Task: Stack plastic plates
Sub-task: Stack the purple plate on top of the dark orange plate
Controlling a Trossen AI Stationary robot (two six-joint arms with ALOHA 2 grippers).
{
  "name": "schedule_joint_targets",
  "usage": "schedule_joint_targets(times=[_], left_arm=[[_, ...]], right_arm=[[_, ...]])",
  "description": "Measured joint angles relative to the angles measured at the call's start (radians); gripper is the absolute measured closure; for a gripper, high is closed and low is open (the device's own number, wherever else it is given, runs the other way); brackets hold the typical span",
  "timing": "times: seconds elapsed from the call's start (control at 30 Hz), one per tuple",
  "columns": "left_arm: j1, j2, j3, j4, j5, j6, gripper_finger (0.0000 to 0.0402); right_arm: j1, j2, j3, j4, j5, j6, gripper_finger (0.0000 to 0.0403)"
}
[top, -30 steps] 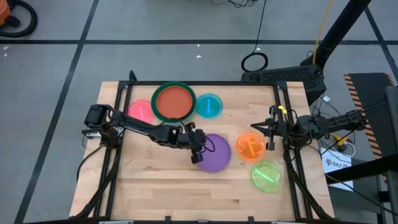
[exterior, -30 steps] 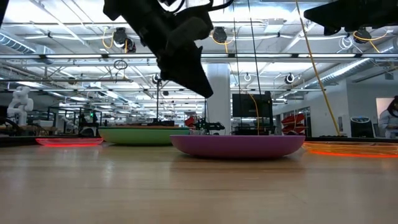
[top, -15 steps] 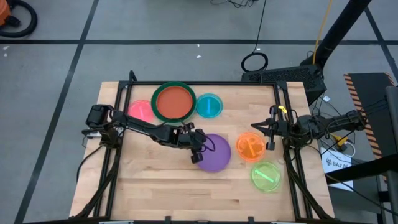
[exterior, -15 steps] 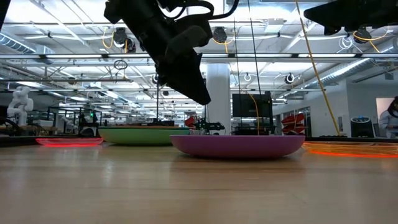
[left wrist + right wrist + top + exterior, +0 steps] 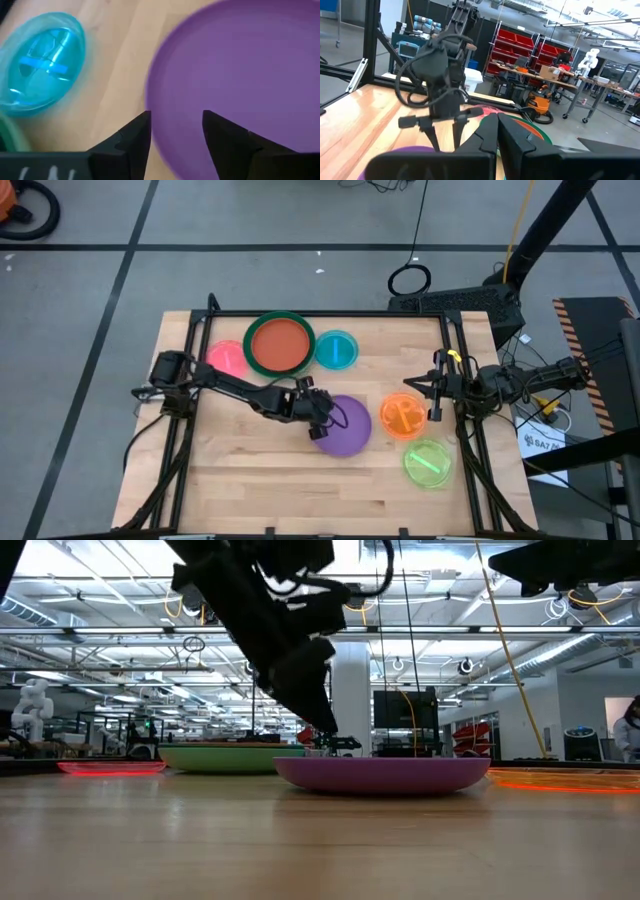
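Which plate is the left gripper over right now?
The purple plate: the open left gripper hangs over its near-left rim, while the other plates sit well clear of it.

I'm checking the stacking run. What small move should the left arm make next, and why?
Probably lower and close: the left end effector is open over the near rim of the purple plate, which lies alone on the table, not yet gripped.

Purple plate [image 5: 347, 426], blue plate [image 5: 336, 351], perhaps translucent

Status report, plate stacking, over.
Left gripper open over purple plate's rim, not gripping. Right gripper shut, parked at table's right edge. Nothing in the way.
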Motion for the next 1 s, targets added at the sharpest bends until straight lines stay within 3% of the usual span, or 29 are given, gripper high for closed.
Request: schedule_joint_targets(times=[0.17,0.63,1.0], left_arm=[[0.017,0.059,0.000,0.000,-0.001,-0.001,0.0218],[0.059,0.076,0.003,-0.003,0.007,-0.015,0.0218],[0.072,0.077,0.003,-0.007,0.088,-0.037,0.0218]], right_arm=[[0.000,0.000,0.000,-0.002,0.000,0.000,0.0397],[0.000,0.000,0.000,-0.005,0.023,0.004,0.0397],[0.000,0.000,0.000,-0.005,0.023,0.003,0.0397]])
